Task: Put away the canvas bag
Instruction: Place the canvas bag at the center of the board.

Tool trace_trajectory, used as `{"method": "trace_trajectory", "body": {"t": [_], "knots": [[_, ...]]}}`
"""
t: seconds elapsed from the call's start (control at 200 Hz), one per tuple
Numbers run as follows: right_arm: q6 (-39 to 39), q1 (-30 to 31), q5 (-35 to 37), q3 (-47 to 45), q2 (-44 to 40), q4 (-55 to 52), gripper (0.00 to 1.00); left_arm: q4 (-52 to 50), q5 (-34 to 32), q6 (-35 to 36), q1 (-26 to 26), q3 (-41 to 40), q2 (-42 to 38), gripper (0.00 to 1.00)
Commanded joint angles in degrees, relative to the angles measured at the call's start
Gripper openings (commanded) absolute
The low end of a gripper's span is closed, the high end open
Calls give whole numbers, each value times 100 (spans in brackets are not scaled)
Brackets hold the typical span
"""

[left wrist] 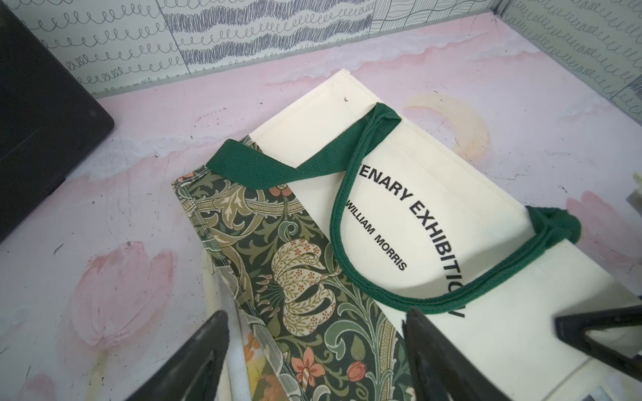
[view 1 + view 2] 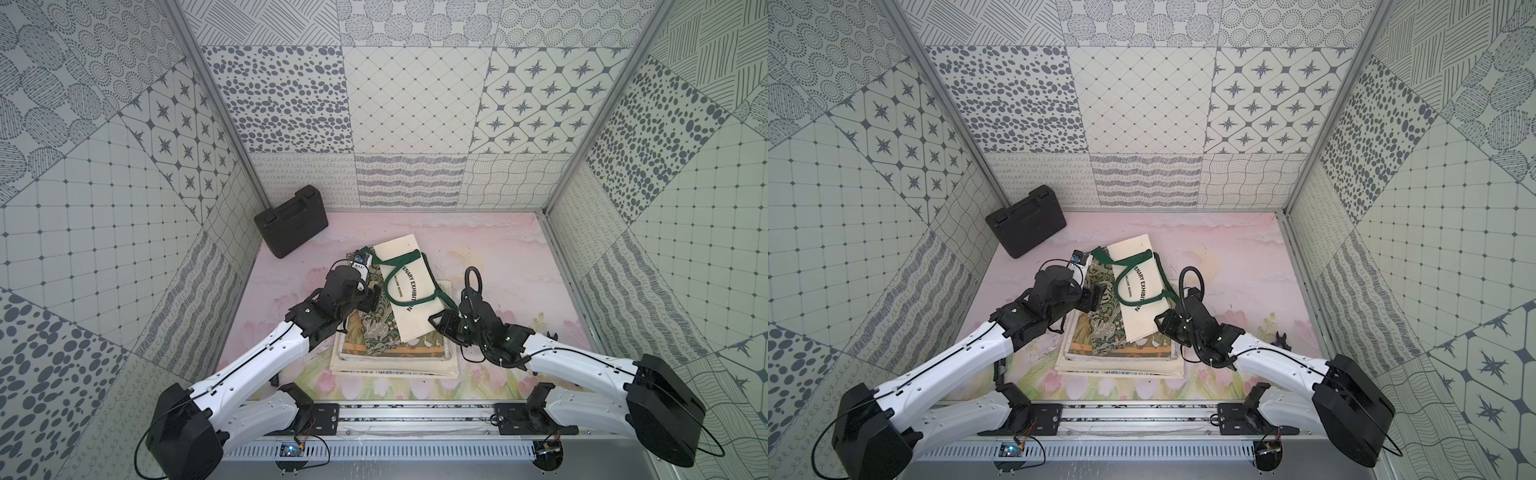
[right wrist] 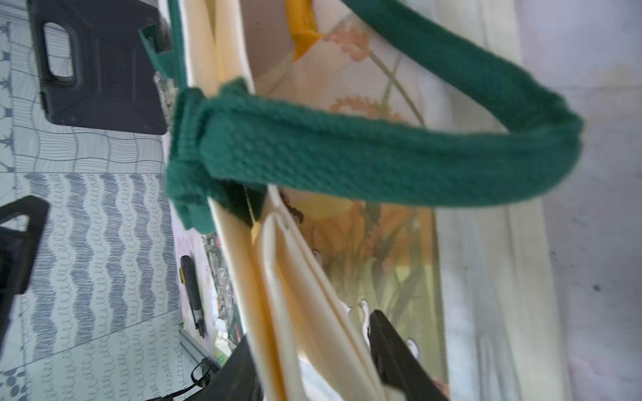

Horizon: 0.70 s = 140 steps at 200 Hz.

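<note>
The canvas bag is cream with black lettering, green handles and a floral side. It lies folded and skewed on top of a stack of other folded bags. My left gripper hovers open over the floral panel, nothing between its fingers. My right gripper is at the bag's right edge. Its jaws stand apart around the cream folded layers, which hang loose and splayed between them. A green handle loop crosses just beyond.
A black plastic case leans in the far left corner. A small dark object sits on the pink table right of the right arm. Patterned walls close in three sides.
</note>
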Motion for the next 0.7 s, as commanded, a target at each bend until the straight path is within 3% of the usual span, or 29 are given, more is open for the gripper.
{"method": "trace_trajectory", "body": {"t": [0.0, 0.225, 0.38, 0.695], "knots": [[653, 127, 530, -71, 62, 464, 48, -57, 125, -91, 58, 63, -69, 80], [1053, 445, 672, -178, 463, 1136, 48, -71, 144, -140, 59, 68, -86, 80], [1394, 721, 993, -486, 822, 2382, 48, -95, 154, -168, 61, 51, -134, 80], [1156, 1553, 2138, -425, 1399, 3727, 48, -130, 178, -242, 56, 21, -168, 80]]}}
